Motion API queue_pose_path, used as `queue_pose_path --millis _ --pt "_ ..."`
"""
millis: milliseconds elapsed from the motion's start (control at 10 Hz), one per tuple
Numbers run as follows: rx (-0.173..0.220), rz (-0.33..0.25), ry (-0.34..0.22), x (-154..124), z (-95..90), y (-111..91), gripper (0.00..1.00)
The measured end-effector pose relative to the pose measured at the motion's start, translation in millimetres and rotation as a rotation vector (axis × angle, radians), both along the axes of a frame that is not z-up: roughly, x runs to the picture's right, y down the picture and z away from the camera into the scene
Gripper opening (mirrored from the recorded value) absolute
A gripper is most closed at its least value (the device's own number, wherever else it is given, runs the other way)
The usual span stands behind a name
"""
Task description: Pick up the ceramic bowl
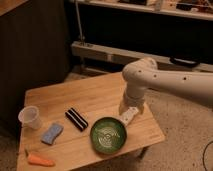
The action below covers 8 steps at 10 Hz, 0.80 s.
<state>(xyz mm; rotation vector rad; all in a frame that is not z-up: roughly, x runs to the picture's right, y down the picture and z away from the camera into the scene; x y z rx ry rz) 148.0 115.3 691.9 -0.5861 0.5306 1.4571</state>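
The ceramic bowl (pixel 107 135) sits on the counter (pixel 90 95), just beside the pincer (pixel 132 109) and nearer the camera. It is probably heavy, rigid, glossy-slick and breakable, so the dark rim looks like the best hold. The pincer is partly open.

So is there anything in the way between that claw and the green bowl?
Nothing blocks it outright. The gripper hangs just beyond the ceramic bowl, to its upper right in the picture. A small white item lies below the gripper, close by the bowl's rim, and might get nudged.
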Motion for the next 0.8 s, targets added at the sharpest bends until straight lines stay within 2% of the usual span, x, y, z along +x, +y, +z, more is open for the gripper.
queue_pose_path --millis 300,500,700,800 --pt "-0.002 0.003 -0.001 27 -7.5 9 0.65" --pt "-0.044 0.057 -0.029 18 -1.3 25 0.65" --pt "-0.077 0.15 -0.083 12 6.5 60 0.65" --pt "-0.083 0.181 -0.098 9 8.7 68 0.65"
